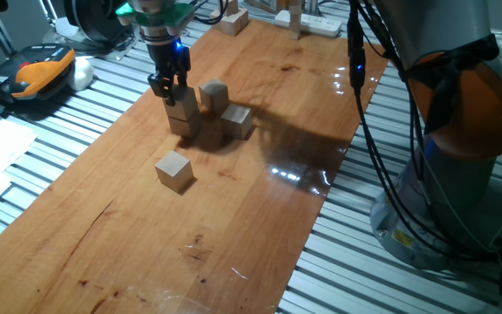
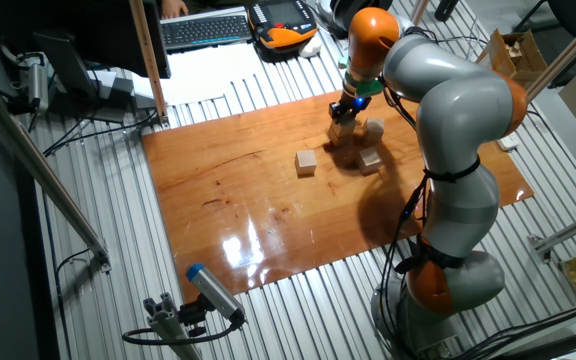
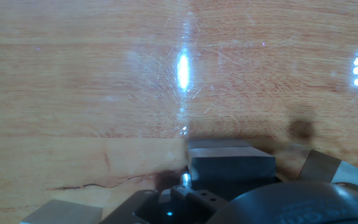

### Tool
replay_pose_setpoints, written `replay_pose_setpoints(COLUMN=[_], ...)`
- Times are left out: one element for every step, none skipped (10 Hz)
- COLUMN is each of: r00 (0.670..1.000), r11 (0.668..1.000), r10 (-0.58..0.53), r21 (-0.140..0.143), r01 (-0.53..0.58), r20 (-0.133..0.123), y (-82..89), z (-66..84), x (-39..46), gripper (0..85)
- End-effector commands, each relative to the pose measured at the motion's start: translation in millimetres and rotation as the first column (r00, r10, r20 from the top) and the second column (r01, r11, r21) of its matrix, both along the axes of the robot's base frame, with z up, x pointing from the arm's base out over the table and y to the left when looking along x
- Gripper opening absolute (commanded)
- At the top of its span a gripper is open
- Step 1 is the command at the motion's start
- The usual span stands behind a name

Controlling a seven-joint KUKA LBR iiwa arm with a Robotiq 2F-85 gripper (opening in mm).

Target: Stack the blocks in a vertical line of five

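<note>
The fingers (image 1: pixel 170 86) look clamped on a block (image 1: pixel 181 102) sitting atop another (image 1: pixel 184 123), a two-high stack. Right beside it sit two single blocks (image 1: pixel 214 96). Release off-center and it'll probably topple into those.

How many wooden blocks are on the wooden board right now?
At least 5 clearly visible light-tan wooden cubes: one alone, two in the stack under the claw, one behind, one at right.
</note>
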State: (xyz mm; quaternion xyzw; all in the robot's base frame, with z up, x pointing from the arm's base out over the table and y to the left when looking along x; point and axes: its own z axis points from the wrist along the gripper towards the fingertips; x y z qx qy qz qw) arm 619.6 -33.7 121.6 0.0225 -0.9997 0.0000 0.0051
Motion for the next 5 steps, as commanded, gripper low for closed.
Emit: replay_pose_setpoints(r00=[1.0, 1.0, 1.0, 1.0, 1.0], r11=[1.0, 1.0, 1.0, 1.0, 1.0], r10=[0.0, 0.0, 0.0, -0.001, -0.001], r21=[0.0, -0.002, -0.002, -0.003, -0.005], r01=[0.0, 0.0, 0.0, 0.001, 0.001], r20=[0.0, 0.0, 0.0, 0.001, 0.001], y=[0.0, 0.2, 0.3, 0.4, 0.4], z=[-0.1, -0.1, -0.2, -0.2, -0.2], x=[0.0, 0.0, 0.0, 0.0, 0.1], gripper=[0.0, 0.0, 0.0, 0.0, 0.0])
